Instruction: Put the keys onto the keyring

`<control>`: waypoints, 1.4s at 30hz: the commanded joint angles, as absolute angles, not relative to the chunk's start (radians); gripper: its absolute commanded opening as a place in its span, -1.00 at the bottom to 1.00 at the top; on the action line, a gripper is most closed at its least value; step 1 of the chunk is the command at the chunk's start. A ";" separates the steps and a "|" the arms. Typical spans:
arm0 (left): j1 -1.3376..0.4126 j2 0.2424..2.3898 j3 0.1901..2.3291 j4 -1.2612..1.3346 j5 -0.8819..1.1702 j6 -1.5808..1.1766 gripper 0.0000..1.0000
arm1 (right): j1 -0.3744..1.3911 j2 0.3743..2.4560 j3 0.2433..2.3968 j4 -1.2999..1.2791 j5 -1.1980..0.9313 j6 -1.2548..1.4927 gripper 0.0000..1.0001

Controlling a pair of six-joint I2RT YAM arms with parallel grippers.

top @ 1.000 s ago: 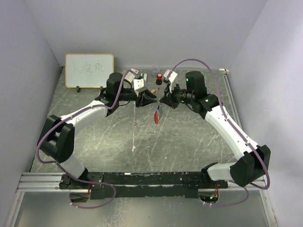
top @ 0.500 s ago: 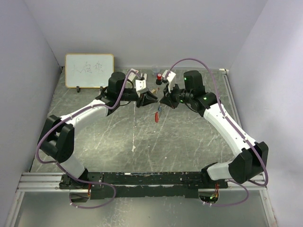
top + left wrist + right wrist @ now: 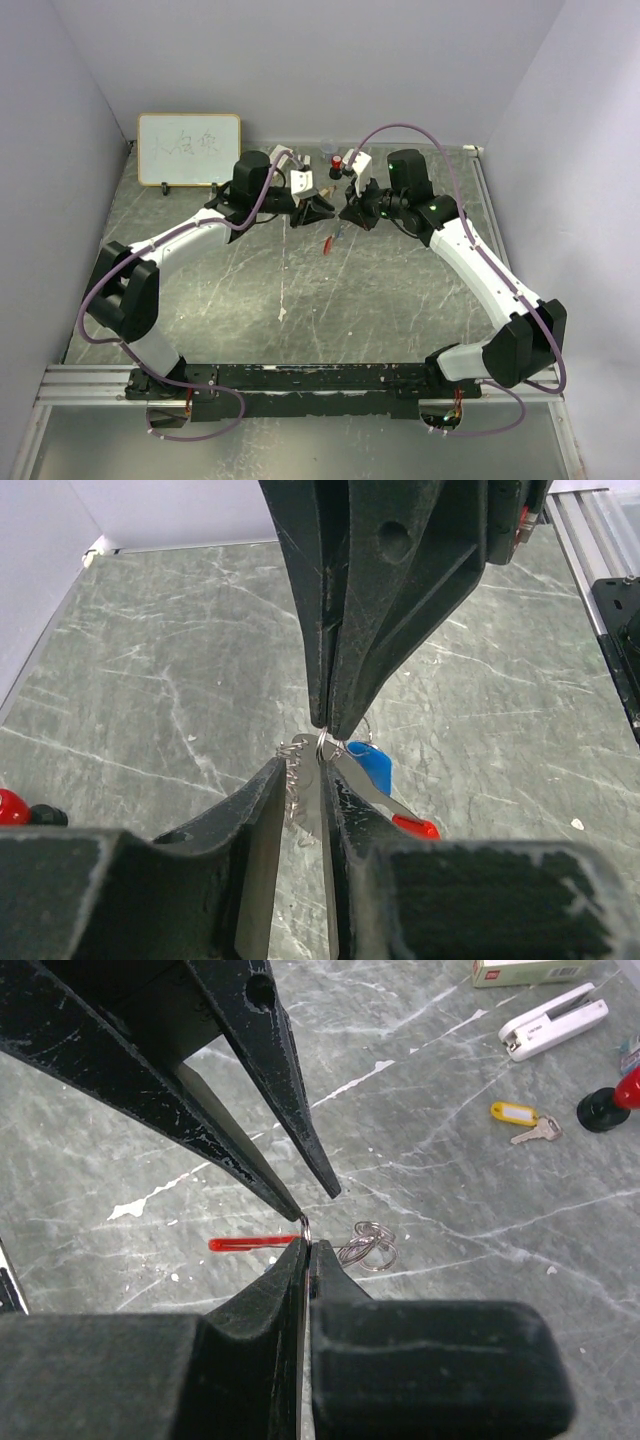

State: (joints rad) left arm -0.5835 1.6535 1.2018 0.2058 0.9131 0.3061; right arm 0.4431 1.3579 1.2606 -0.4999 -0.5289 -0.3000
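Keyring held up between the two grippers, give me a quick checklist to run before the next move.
1. Right gripper shut on the keyring: ok.
2. Left gripper jaws apart at the keyring, touching it or not: cannot tell.
3. Blue key hanging at the keyring, threaded on: ok.
4. Red tag hanging clear of both grippers' fingers: ok.
5. Yellow-tagged key lying well aside from the grippers: ok.
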 commanded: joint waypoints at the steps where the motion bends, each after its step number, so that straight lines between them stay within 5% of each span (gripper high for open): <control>1: -0.622 1.654 1.239 0.200 0.989 0.331 -0.35 | 0.451 1.374 1.292 -0.457 -0.535 -0.304 -1.00; 10: -0.624 1.641 1.229 0.188 0.999 0.345 -0.30 | 0.452 1.371 1.290 -0.454 -0.527 -0.299 -1.00; 24: -0.624 1.666 1.246 0.150 0.988 0.358 -0.59 | 0.452 1.348 1.284 -0.444 -0.519 -0.296 -1.00; 36: -0.623 1.674 1.239 0.158 0.975 0.350 -0.31 | 0.453 1.336 1.280 -0.441 -0.520 -0.296 -1.00; 42: -0.624 1.681 1.242 0.159 0.968 0.345 -0.38 | 0.452 1.329 1.278 -0.439 -0.520 -0.294 -1.00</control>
